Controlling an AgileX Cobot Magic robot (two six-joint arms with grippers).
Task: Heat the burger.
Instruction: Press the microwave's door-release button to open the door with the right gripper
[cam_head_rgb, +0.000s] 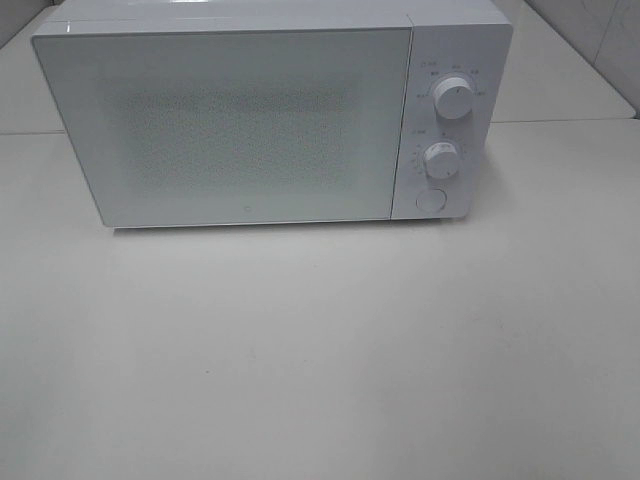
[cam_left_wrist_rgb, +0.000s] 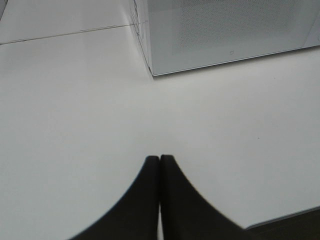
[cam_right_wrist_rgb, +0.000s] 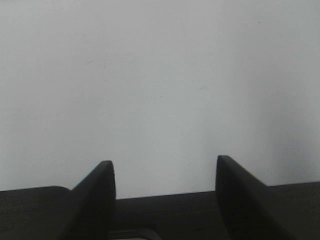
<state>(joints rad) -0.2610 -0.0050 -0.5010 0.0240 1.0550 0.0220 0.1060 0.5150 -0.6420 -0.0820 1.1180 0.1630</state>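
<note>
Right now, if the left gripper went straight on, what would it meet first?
Probably the table top, short of the microwave; depth is unclear. The left gripper is shut.

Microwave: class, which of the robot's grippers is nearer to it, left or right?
Left, most likely. The left gripper, shut, faces a front corner of the microwave across the table. The right gripper, open, shows only table; the microwave is outside its view.

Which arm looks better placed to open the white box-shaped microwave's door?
Right, probably: the white microwave has its round white button on the right-hand panel, that arm's side. The left gripper, shut, faces the opposite front corner.
</note>
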